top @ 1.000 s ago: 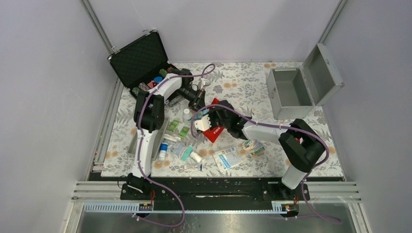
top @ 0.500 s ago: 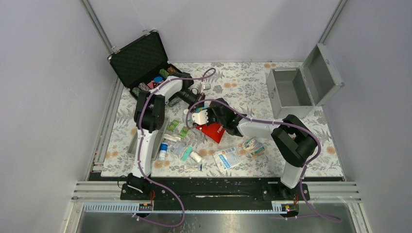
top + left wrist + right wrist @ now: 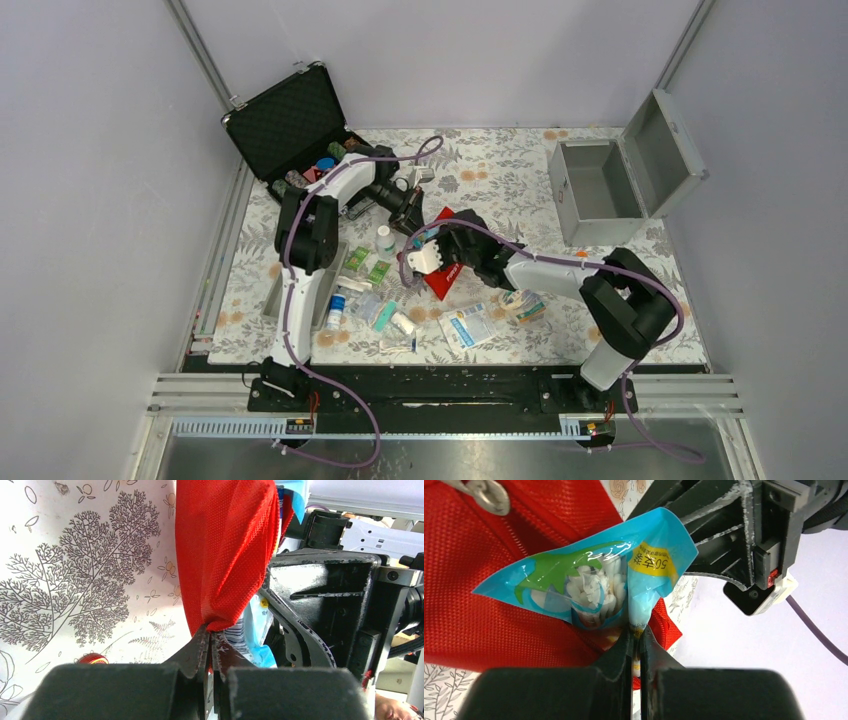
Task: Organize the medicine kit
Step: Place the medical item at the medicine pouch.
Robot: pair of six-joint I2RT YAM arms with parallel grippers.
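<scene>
While the left gripper point(image 3: 210, 641) pinched the red pouch point(image 3: 225, 545) and the right gripper point(image 3: 636, 641) clamped a swab packet point(image 3: 594, 585) beside it, the metal box point(image 3: 566, 200) stood open, seemingly empty, well apart; supplies point(image 3: 400, 322) lay unpacked.

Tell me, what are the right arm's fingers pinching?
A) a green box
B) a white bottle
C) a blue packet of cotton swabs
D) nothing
C: the right arm's fingers are shut on the edge of a blue packet of cotton swabs, red pouch behind it.
</scene>
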